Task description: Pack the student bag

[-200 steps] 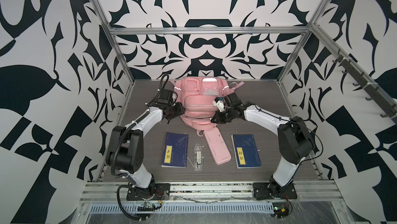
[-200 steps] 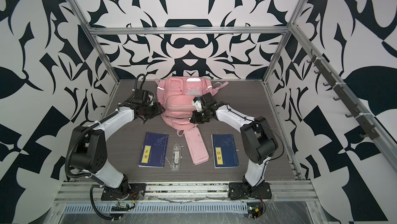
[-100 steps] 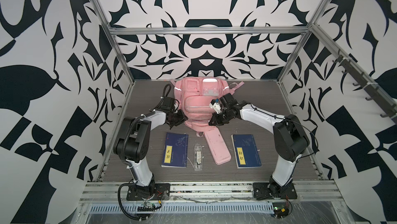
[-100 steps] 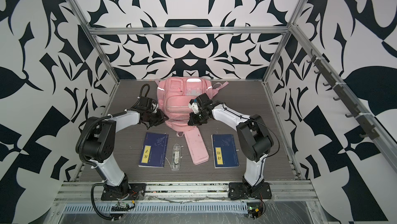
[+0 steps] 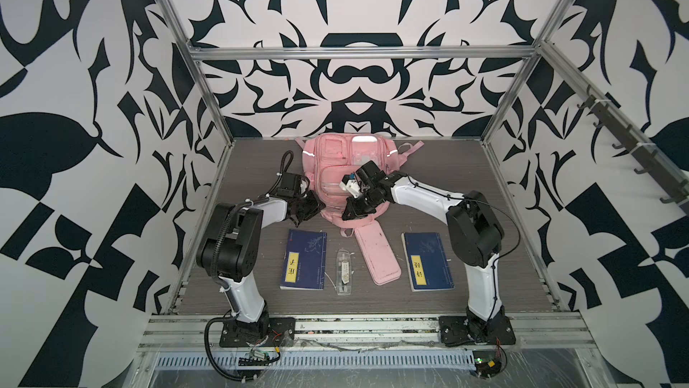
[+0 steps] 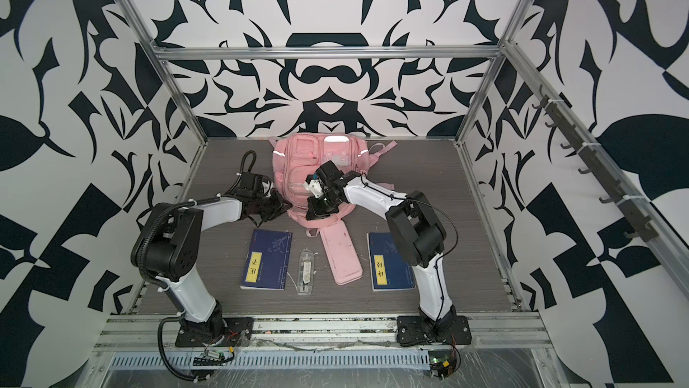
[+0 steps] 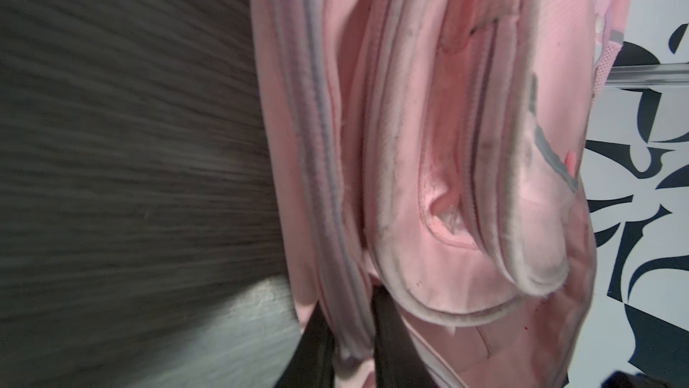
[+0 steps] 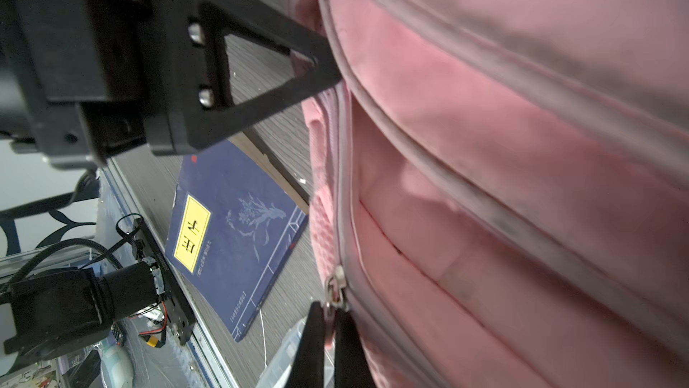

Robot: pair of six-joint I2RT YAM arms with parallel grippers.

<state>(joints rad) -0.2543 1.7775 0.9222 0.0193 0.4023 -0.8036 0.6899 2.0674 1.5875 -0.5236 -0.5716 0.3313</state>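
The right hand (image 8: pixel 330 315) pinches the student bag's (image 8: pixel 484 144) zip pull (image 8: pixel 337 284), the left hand (image 7: pixel 352 334) narrowly clamps its seam; a yellow-labelled blue book (image 8: pixel 238 226) lies beside the right hand.

Pink student bag (image 5: pixel 328 153) lying front-up, mid-rear (zip pockets, reflective strips).

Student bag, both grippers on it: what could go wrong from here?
1. The right gripper pinches only the small zipper pull; it may slip out when tugged.
2. The left gripper clamps just a thin piped seam of the soft student bag; the fabric could slide free and the bag drag along.
3. The pencil case lies right at the bag's near edge; a dragged bag could shove it.
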